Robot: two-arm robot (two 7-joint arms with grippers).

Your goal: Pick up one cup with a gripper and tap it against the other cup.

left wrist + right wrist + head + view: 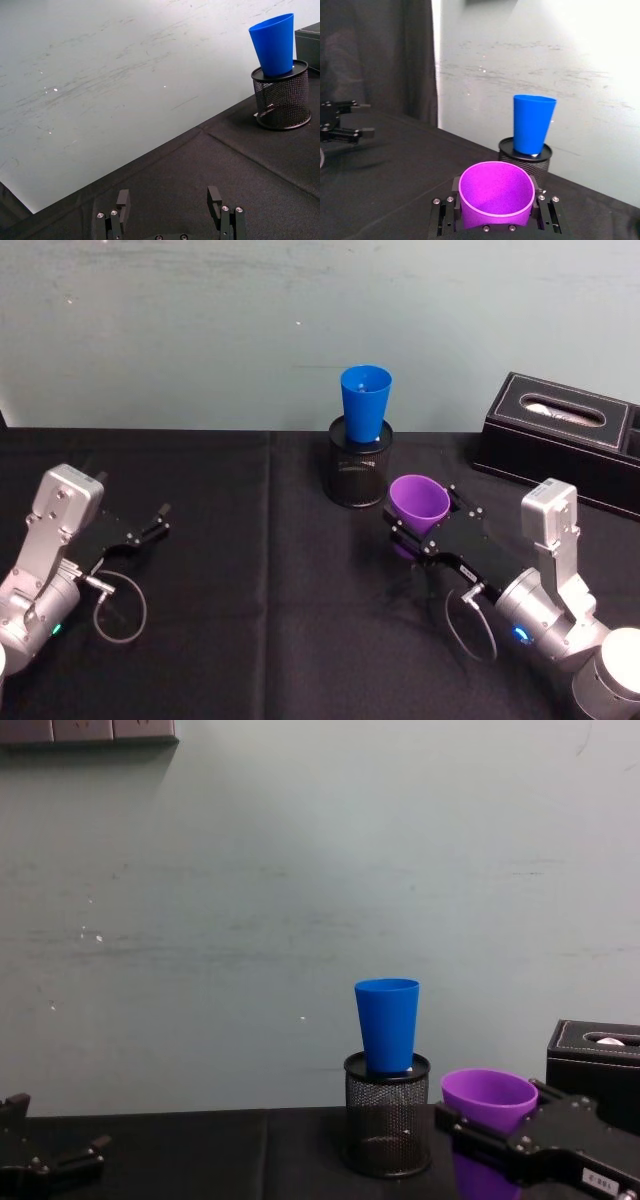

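Note:
The purple cup [418, 504] sits upright between the fingers of my right gripper [425, 517], which is shut on it to the right of table centre; it appears as well in the right wrist view [496, 195] and in the chest view [488, 1098]. The blue cup [365, 403] stands upright on an upturned black mesh pen holder [359, 462] just behind and left of the purple cup, a small gap between them. It also shows as the blue cup [532, 123], [387, 1023], [274, 44]. My left gripper [157, 519] rests open at the far left, its fingers [123, 201] empty.
A black tissue box [563, 436] stands at the back right. The table is covered with a black cloth [250, 580], open between the two arms. A pale wall runs close behind the table. Cables loop beside each wrist.

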